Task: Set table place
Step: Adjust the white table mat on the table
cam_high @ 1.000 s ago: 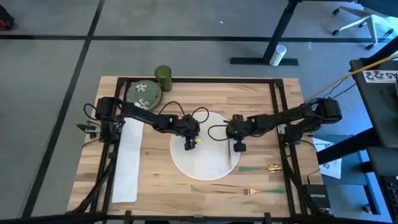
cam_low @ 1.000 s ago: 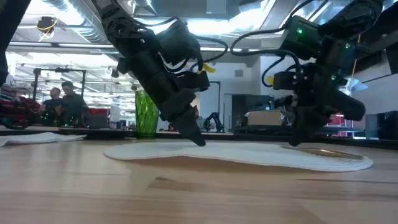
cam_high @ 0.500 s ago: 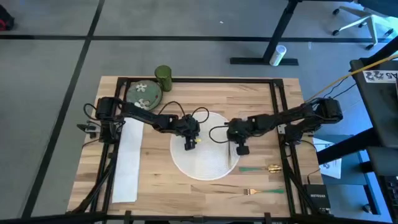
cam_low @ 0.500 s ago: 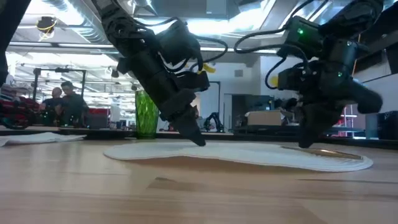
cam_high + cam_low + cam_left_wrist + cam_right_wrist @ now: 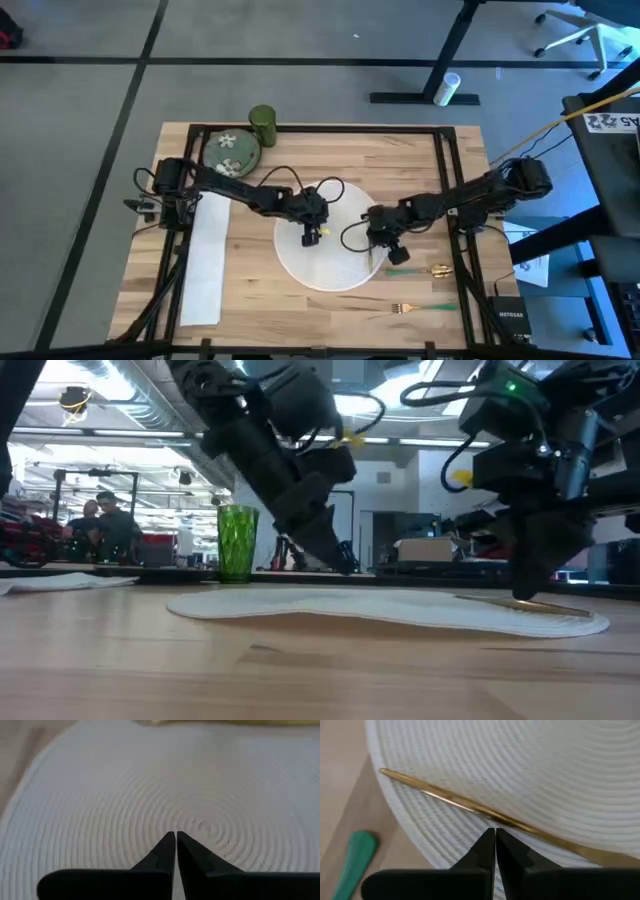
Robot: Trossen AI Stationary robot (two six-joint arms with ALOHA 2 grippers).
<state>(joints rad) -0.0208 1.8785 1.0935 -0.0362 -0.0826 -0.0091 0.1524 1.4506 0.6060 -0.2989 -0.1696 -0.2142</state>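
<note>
A round white woven placemat (image 5: 330,262) lies flat at the table's (image 5: 400,160) middle. A thin gold utensil (image 5: 465,804) lies across the mat's right rim. My left gripper (image 5: 175,835) is shut and hangs a little above the mat's middle (image 5: 348,568). My right gripper (image 5: 495,831) is shut, pointing down at the mat's near right rim (image 5: 393,256), its tips right at the gold utensil's shaft. My right gripper's shut fingertips (image 5: 489,840) come from above onto the mat's rim beside the gold utensil's shaft (image 5: 485,811). Whether they touch the shaft or the mat, I cannot tell.
A green tumbler (image 5: 262,124) and a flowered plate (image 5: 232,152) stand at the far left. A white napkin (image 5: 205,262) lies along the left side. Two green-handled gold utensils (image 5: 412,270) (image 5: 425,308) lie near the right front corner.
My right gripper has gone toward the table's near right, from over the mat to its near right rim. My left gripper has risen a little and shifted slightly right over the mat's middle.
</note>
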